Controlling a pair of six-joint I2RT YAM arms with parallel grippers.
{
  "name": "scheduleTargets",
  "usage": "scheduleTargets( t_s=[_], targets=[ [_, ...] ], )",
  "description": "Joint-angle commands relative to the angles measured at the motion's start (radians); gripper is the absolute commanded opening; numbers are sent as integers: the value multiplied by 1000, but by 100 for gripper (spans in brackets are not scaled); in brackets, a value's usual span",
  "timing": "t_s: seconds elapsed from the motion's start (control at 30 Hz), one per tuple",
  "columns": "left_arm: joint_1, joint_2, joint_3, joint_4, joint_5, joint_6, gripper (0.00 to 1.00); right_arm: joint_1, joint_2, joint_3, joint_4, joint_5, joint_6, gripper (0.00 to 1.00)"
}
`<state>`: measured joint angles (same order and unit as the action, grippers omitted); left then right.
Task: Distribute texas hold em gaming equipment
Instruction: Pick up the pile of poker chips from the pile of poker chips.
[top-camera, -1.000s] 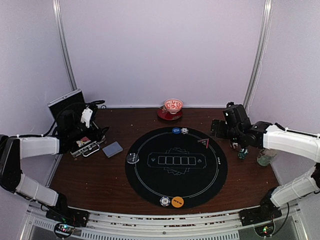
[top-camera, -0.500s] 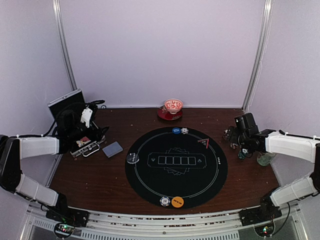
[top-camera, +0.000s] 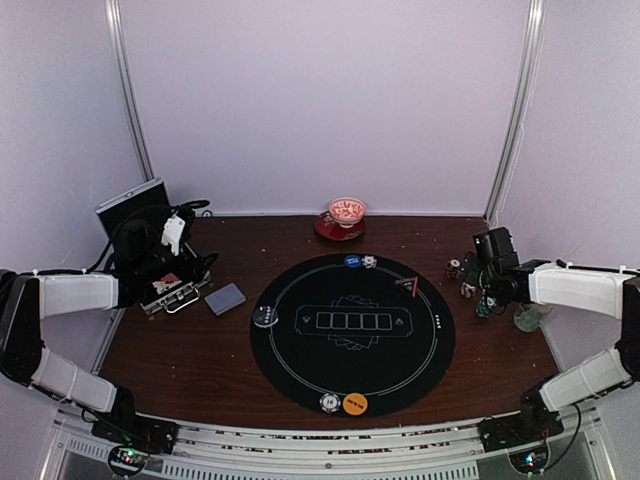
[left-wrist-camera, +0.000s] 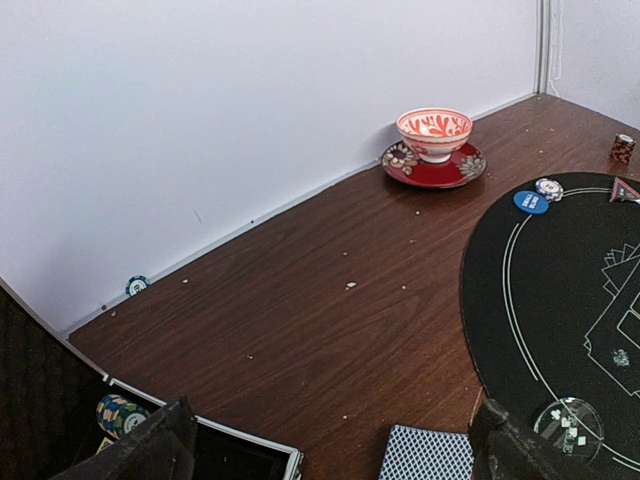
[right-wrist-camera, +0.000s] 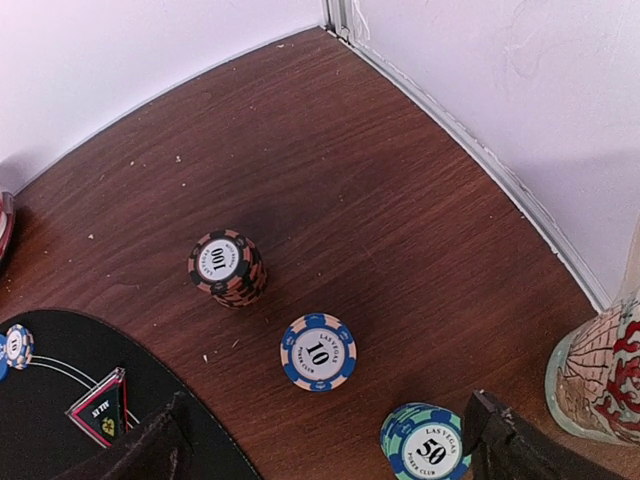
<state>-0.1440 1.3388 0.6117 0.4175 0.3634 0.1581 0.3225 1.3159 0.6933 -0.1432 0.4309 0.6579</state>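
Over on the bare wood, off the right edge of the mat (top-camera: 300, 370), sit a black-and-pink chip stack (right-wrist-camera: 227, 265), a blue chip (right-wrist-camera: 318, 352) and a green chip stack (right-wrist-camera: 425, 443). The right gripper (right-wrist-camera: 328, 425) hangs above them, fingers spread wide and holding nothing. The deck of cards (top-camera: 225, 298) lies left of the mat beside an open case (top-camera: 170, 295). There the left gripper (left-wrist-camera: 330, 445) hovers, equally spread. A blue disc (top-camera: 352, 261) and an orange disc (top-camera: 355, 404) rest on the mat's far and near edges.
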Motion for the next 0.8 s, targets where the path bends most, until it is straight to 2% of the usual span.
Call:
scheduleTargets(
  t_s=[0.0,0.2,0.57,0.77],
  targets=[
    [-1,-4,17,23,13,1,98,-11,56,50,-29,-3,-23,94],
    [0,-17,13,21,12,1,98,-14,181,168,-104,-94,-72,92],
    [0,-7,16,21,20,1,98,-38,238,159,-87,-63,-112,85],
    [-1,-4,18,20,17,0,98,-89,267,174,-84,-101,-127,83]
  ],
)
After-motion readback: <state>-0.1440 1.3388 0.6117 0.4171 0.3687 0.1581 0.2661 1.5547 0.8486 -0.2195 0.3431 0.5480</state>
